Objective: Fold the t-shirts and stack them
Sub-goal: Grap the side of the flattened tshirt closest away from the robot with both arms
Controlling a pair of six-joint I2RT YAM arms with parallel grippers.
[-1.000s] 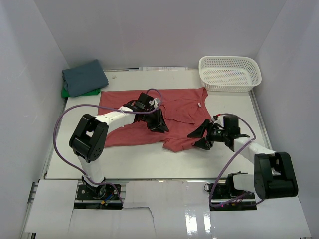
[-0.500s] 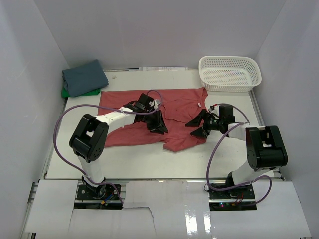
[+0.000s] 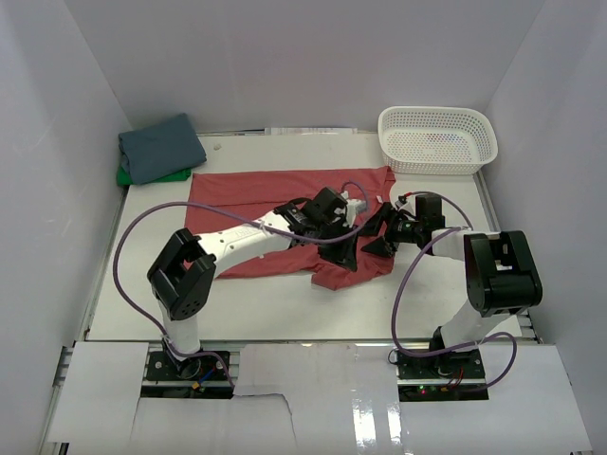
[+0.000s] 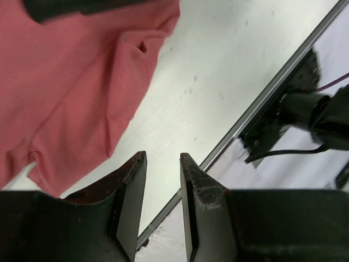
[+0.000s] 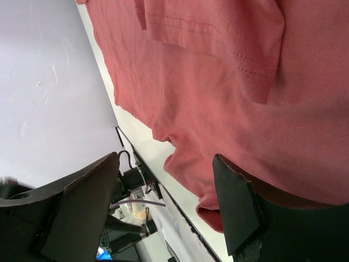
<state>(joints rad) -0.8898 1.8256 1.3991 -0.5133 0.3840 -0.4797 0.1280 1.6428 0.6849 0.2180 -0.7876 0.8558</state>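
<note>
T-shirt [image 3: 247,190], coral-red, lies under right gripper [image 5: 166,157], spread wide; left gripper [image 4: 163,158] slightly parted, empty

My two grippers crowd each other over the right end of the spread coral-red cloth t-shirt [image 3: 237,204]. My left gripper [image 3: 349,256] sits just beside my right gripper [image 3: 377,233], so neither has room to swing towards the other. My white left arm [image 3: 242,237] lies across the shirt's middle and bars the way there.

The white plastic mesh basket [image 3: 438,139] blocks the far right corner. The folded slate-blue t-shirt [image 3: 161,147], lying on the bright green t-shirt [image 3: 123,177], fills the far left corner. Plain white walls [image 3: 285,57] close three sides.

The white table [image 3: 275,308] is bare along its near strip. A narrower bare strip runs between the red shirt and the back wall.
</note>
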